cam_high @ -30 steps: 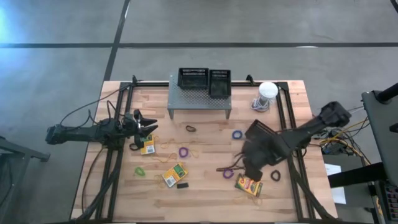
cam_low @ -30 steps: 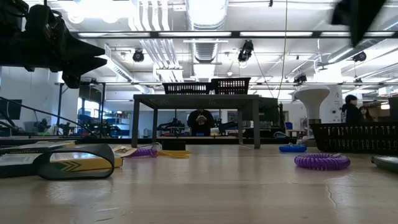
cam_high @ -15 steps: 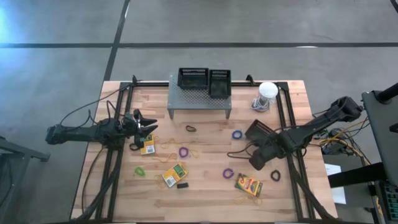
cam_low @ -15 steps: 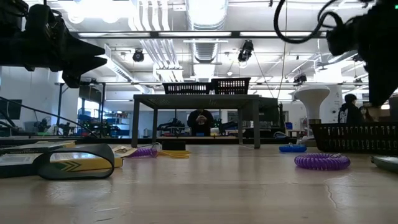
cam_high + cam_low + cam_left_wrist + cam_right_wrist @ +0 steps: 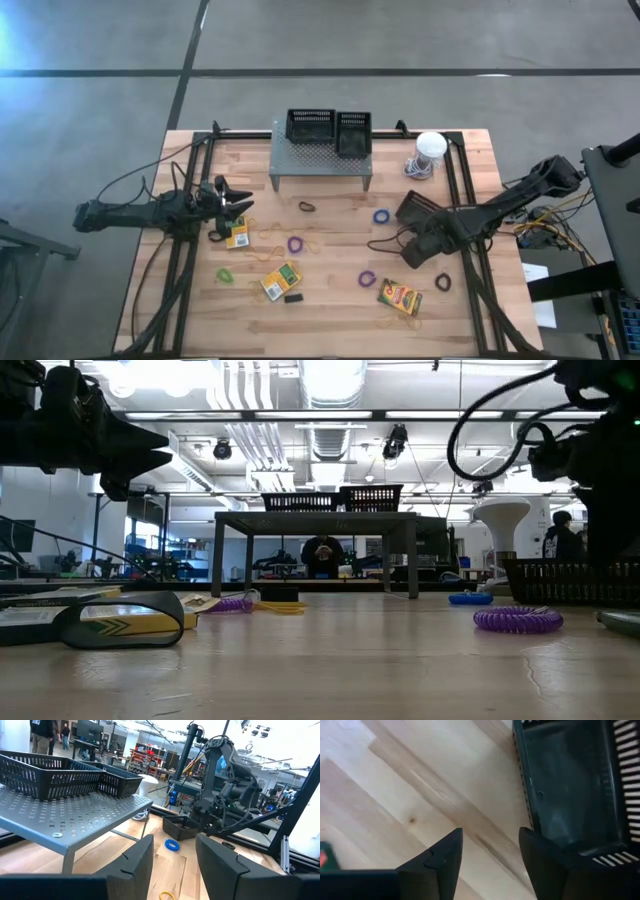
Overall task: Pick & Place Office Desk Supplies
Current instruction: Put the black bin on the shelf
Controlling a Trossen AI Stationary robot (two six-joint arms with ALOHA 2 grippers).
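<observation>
Risk: the right pincer hangs low beside the loose black lattice basket on the table, fingers spread and holding nothing. If it goes for the basket, one finger must pass inside the thin wall; a slight offset would likely shove the light basket across the wood or tip it. The purple band, blue band and crayon box lie near and could be swept by the forearm.

Pose: right arm reaches in from the table's right edge, wrist angled down, basket rim just ahead of its fingers. Left pincer waits at the left side, also spread and empty, above another crayon box. Two more baskets sit on the grey shelf.
</observation>
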